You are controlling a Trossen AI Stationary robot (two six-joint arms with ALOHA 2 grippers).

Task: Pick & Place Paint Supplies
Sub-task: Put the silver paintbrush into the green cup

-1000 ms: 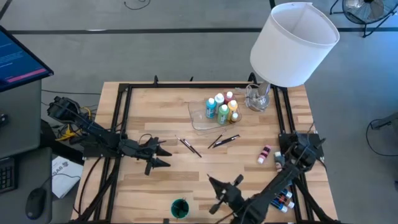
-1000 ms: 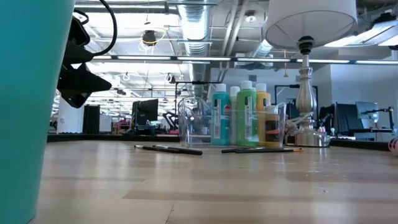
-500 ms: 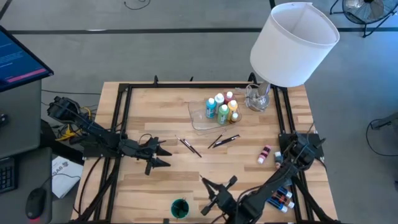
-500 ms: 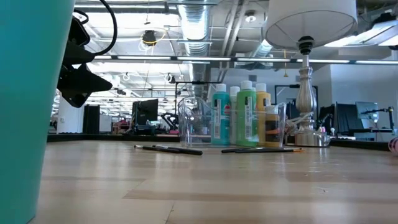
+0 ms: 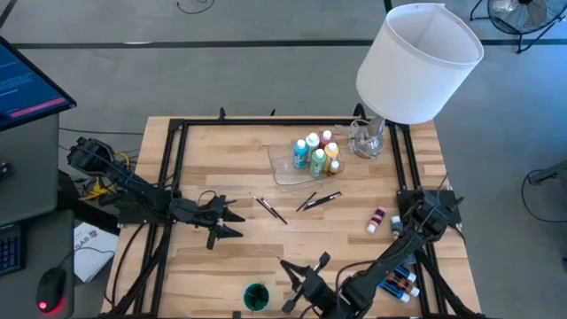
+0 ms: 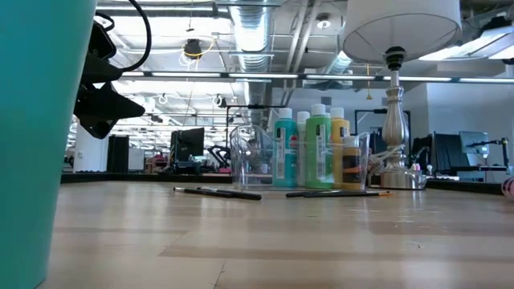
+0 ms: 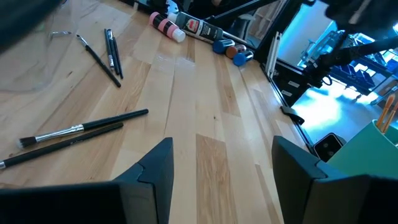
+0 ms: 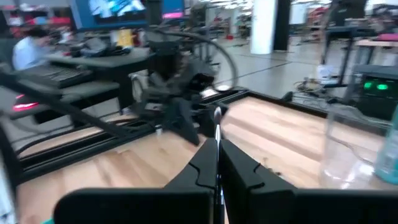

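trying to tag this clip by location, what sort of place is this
Probably an open-plan robotics lab or workshop: exposed ducts and pipes on the ceiling, desks with computer monitors behind the table, and a butcher-block table inside a black frame carrying two robot arms.

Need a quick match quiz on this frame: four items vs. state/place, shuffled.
Items:
1. pink bottle
2. green bottle
3. right pincer
4. left pincer

States:
a. open, holding nothing
b. standing in the clear tray
c. lying on its side outside the tray
d. shut on a thin brush

Pairs: 1-c, 2-b, 3-d, 4-a
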